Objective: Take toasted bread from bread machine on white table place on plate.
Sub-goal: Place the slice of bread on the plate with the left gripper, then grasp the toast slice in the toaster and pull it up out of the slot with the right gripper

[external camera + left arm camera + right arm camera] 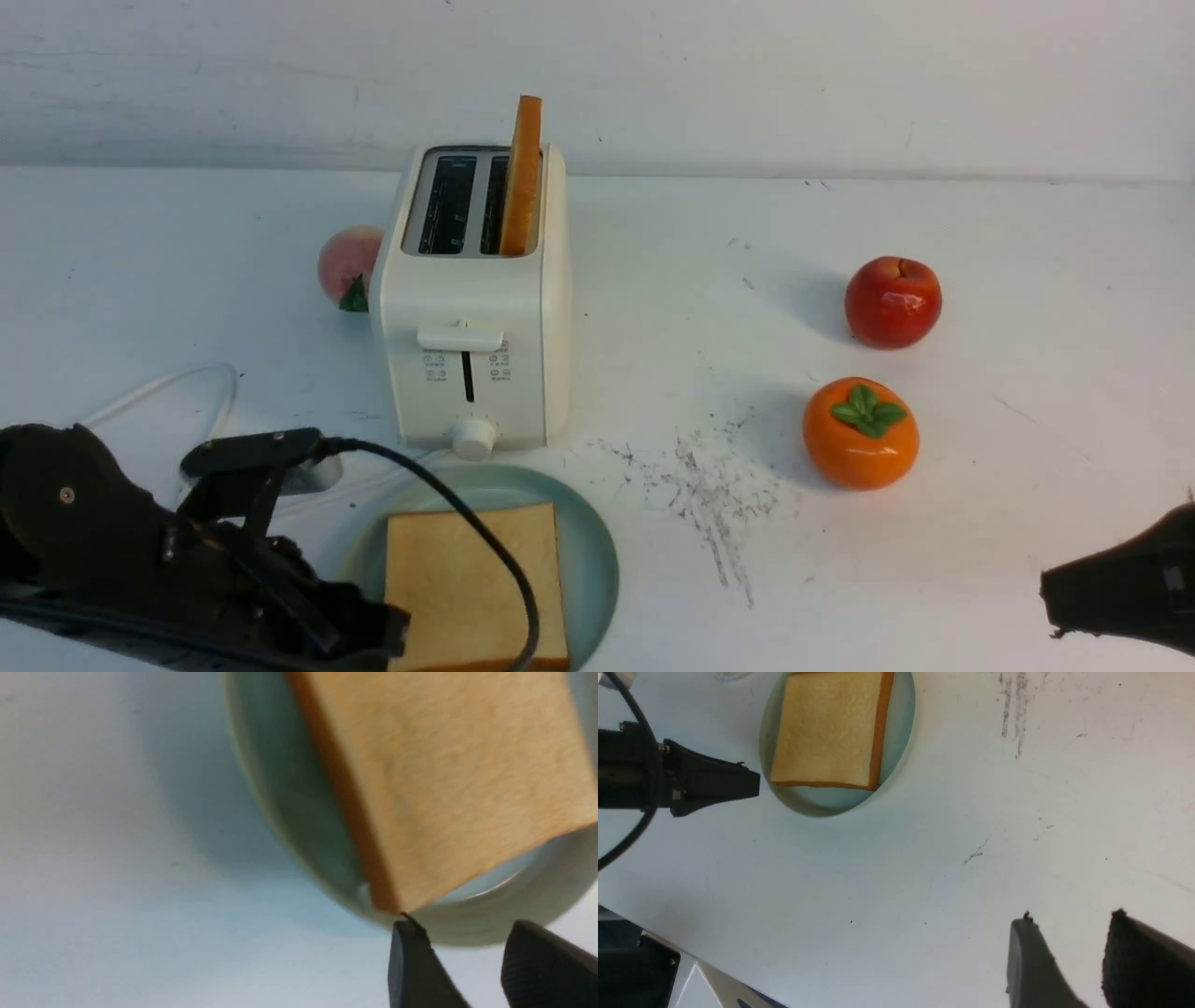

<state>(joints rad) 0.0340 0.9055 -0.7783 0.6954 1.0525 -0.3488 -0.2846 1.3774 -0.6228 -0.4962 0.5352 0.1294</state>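
From the front, the pale blue-green plate (pixel 597 551) sits on the white table (pixel 980 485) with the white toaster (pixel 471 308) just behind it. The two are close enough that the bread has only a short way to travel (a sensible layout, I judge). The plated toast slice (pixel 467 588) lies flat across the plate. The upright toast slice (pixel 523 177) stands on edge in the toaster's right slot, beyond the plate and not yet taken, proud enough of the slot to offer a grip. The left tool (pixel 397 635) is low at the plate's left near side, with its jaws hidden here behind the arm's own bulk. The right tool (pixel 1055 597) hangs well to the right of the plate, probably kept clear until it is wanted. In the left wrist view, the left tool's fingers (pixel 537 961) stand apart with only table and plate rim between them, gripping nothing. One fingertip (pixel 411 952) is right at the plated slice's corner, and I cannot tell whether they touch. In the right wrist view, the right tool's fingers (pixel 1031 961) are likewise parted over bare table, well away from the plate and holding nothing. The left tool (pixel 752 784) shows side-on just beside the plate's rim, clear of the slice.
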